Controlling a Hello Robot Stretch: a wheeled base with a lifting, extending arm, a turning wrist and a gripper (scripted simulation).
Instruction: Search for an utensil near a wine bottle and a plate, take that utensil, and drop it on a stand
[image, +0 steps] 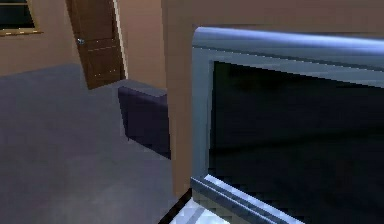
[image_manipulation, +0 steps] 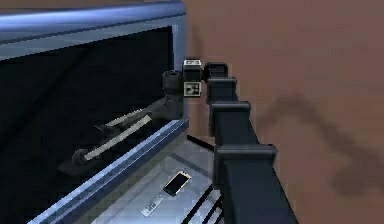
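With jaws reaching across the dark television (image_manipulation: 90, 90), cannot tell whether holding anything, with a small flat white thing (image_manipulation: 177, 183) lying on the pale stand (image_manipulation: 135, 195) beneath.

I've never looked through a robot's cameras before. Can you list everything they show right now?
television: one, dark screen in a silver-blue frame, forward view's right.
door: one, brown, forward view's top left.
low box: one, dark blue-grey, on the floor against the tan wall.
pale surface: one, under the television.
small flat slab: one, light-edged, on that surface.
thin strip: one, grey, beside the slab.
arm: one, dark, arm side view's middle.
gripper: one, dark, before the screen; cannot tell whether it holds anything.
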